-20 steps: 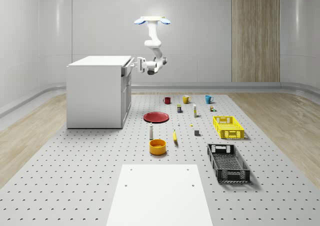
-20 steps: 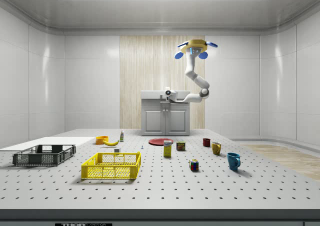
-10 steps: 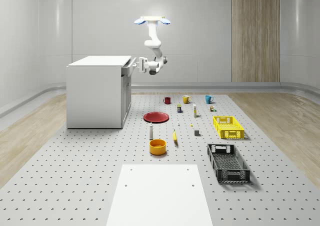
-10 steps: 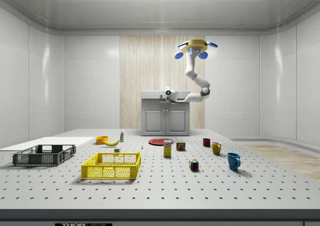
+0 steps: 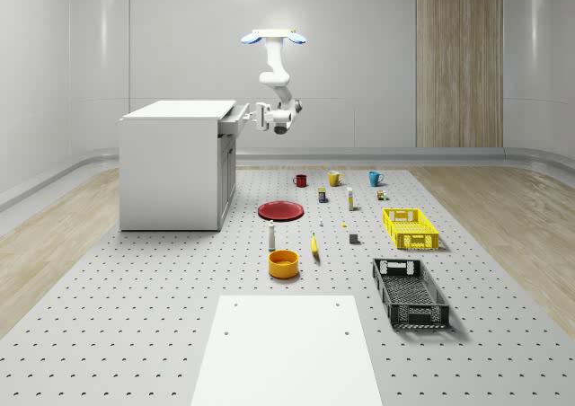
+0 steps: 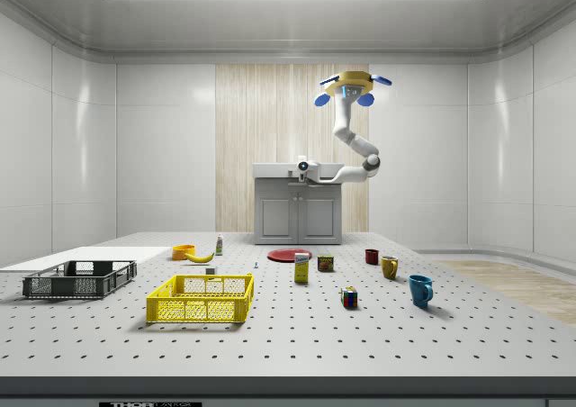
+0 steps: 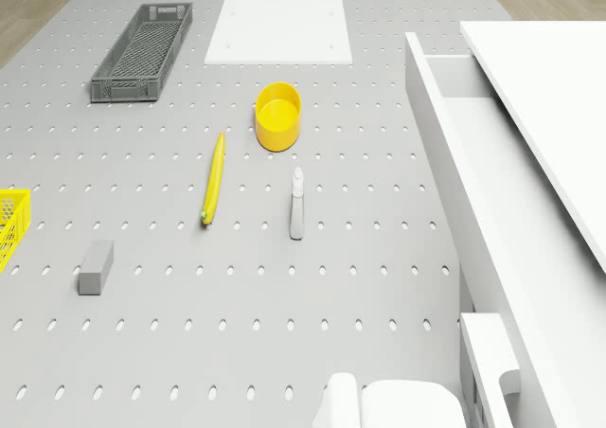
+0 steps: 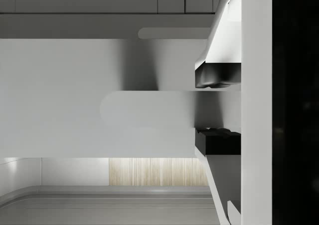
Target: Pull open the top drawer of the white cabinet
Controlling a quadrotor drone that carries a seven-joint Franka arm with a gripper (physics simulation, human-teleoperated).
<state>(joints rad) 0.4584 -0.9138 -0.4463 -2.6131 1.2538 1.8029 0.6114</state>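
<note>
Black crate point(image 5: 411, 293) and orange bowl point(image 5: 283, 263) are lying nearest, the red plate point(image 5: 281, 210) beyond. Farther back, the white cabinet point(image 5: 175, 165) is standing with its top drawer point(image 7: 492, 220) sticking out — the gripper point(image 8: 218, 109) is clamping its handle point(image 8: 149, 108) — while the drone point(image 5: 274, 37) is hovering above, just beside the cabinet.

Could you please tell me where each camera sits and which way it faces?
Whole-scene view: high, off the robot, facing the cabinet's side; drone hovers beside it, gripper at the top drawer.
Side view: low, facing the cabinet's front; drone and arm show.
Drone view: on the drone, looking down at banana and top drawer; arm shows.
Wrist view: along the gripper; fingers clasp the handle.
Off-robot views share the cabinet.
</note>
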